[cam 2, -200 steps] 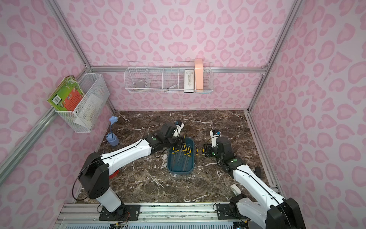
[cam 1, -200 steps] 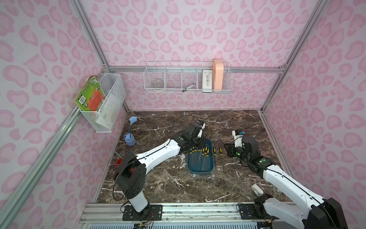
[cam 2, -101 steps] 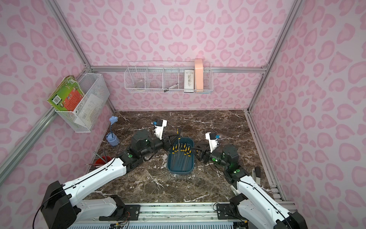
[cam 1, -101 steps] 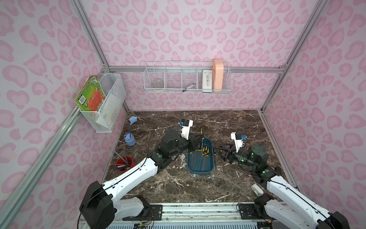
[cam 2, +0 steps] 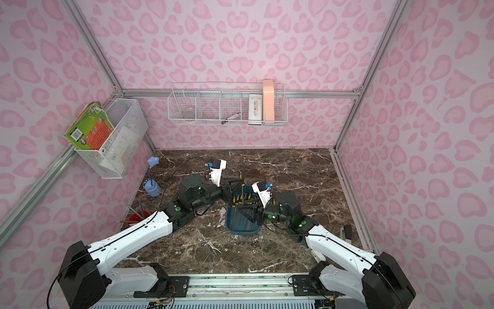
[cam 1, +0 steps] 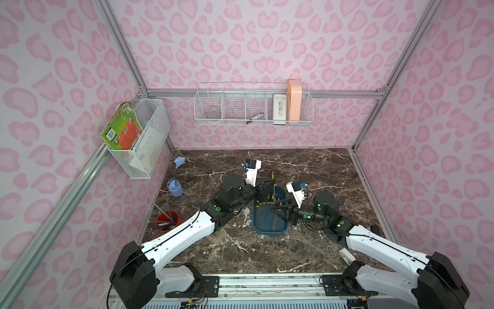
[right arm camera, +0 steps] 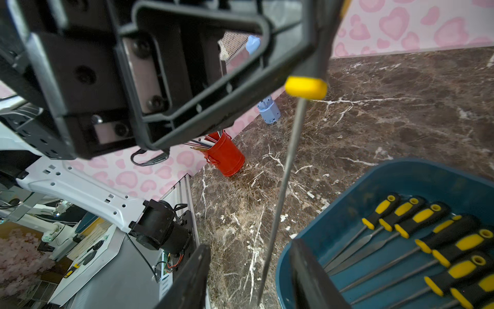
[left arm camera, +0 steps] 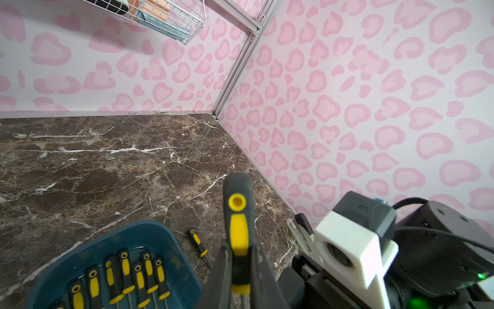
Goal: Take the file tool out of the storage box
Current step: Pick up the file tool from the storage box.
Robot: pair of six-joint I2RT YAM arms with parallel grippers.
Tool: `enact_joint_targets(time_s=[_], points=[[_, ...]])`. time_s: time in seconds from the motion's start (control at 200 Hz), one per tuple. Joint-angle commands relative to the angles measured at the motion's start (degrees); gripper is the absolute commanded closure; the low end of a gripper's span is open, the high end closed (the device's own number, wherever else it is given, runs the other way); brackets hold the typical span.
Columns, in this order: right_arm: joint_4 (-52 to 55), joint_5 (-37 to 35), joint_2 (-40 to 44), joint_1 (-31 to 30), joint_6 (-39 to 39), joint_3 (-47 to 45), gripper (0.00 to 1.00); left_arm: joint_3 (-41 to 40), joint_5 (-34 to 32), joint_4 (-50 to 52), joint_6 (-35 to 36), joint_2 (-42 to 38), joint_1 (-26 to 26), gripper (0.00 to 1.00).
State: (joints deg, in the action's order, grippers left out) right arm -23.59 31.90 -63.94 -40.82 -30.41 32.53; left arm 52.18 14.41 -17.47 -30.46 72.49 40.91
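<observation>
Bright, even, diffuse light; shadows faint and soft on marble tabletop (cam 1: pixel 307 171). Top views sharp, slight bowing at edges. Wrist views fisheye; near white camera mount (left arm camera: pixel 350 248) blurred, background crisp.

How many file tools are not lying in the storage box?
3: one file in the left gripper, two files on the table beside the storage box; arms may hide more.

left gripper (left arm camera: pixel 239 258) lifted a file (left arm camera: pixel 238 211) above the storage box (left arm camera: pixel 160 235).
</observation>
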Motion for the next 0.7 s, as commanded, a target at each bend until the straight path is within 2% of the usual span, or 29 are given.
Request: enact_joint_targets(time_s=[0.0,0.105,0.36,0.405,0.475,0.525,0.55,0.635,0.695], points=[[1.51,-1.55,-1.30,-0.05,0.92,0.84,0.63,0.55,-0.37,-0.29,1.09,0.42,-0.04,1.00],[1.46,-1.49,-1.71,-0.12,0.90,0.96,0.74,0.94,-3.34,1.75,2.13,0.37,0.23,1.00],[1.87,-3.59,-2.85,-0.14,1.06,1.12,1.00,1.61,-3.96,2.90,2.76,1.62,0.40,1.00],[2.42,-4.21,-2.77,-0.05,1.30,1.17,1.00,1.44,-3.88,2.93,2.77,1.54,0.40,1.00],[3.44,-4.92,-2.64,0.00,1.72,1.25,1.00,1.41,-4.86,3.86,3.24,0.95,0.49,0.79],[3.40,-5.13,-2.44,-0.05,1.73,1.17,1.00,1.02,-6.11,4.35,3.47,0.27,0.48,0.53],[3.57,-5.16,-2.42,-0.04,1.82,1.20,1.00,0.77,-6.63,4.58,3.63,-0.17,0.49,0.44],[6.87,-6.85,-2.29,0.30,1.67,1.92,1.00,-0.21,-7.68,5.45,3.44,-1.43,0.49,0.32],[12.19,-8.14,-1.49,1.94,1.36,2.69,1.00,-0.91,-7.34,6.70,3.15,-2.20,0.49,0.27]])
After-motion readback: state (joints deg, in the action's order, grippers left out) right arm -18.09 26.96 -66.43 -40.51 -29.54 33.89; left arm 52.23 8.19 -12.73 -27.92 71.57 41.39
